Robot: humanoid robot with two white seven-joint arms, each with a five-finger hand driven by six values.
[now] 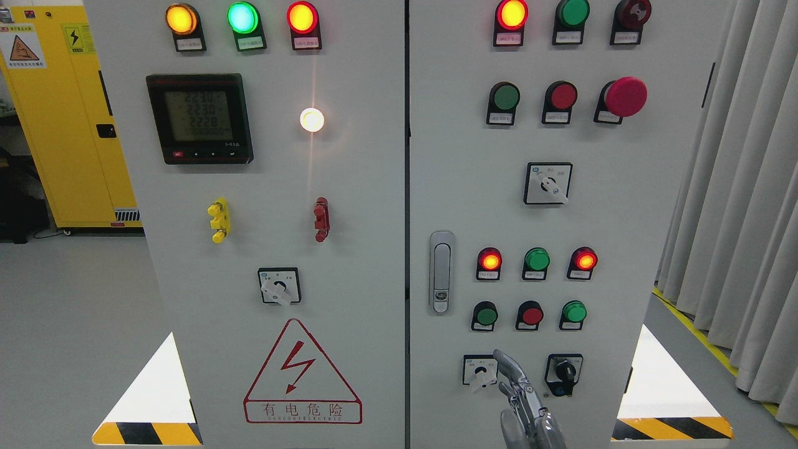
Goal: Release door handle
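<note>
Hand (523,399) at the bottom edge of the frame, right of centre: you see metallic fingers (512,369) rising up and to the left, loosely extended, wide open and holding nothing. The arm enters at the bottom, right of the middle, so log it as the right hand. Its topmost fingertip lies just beside the small selector switch (480,372) in the lower right part of the frame; contact with the switch cannot be confirmed from this angle. Left arm not in view.

Door handle (441,272) sits further up, a flat silver latch lying flush against the right door (654,206) near the centre seam, middle of the frame. Hand and handle are well apart, with the button rows (536,287) up and to the right of the fingers.

Judgement: the release looks done, since nothing grips the handle and the latch appears seated. Next move calls for you to draw the hand down and back, clear of the selector switch and the black knob (565,372) to its right, without nudging either.

Hidden or unclear: palm and wrist are cut off by the bottom edge; thumb position unreadable; labels under the lamps too small to read.
</note>
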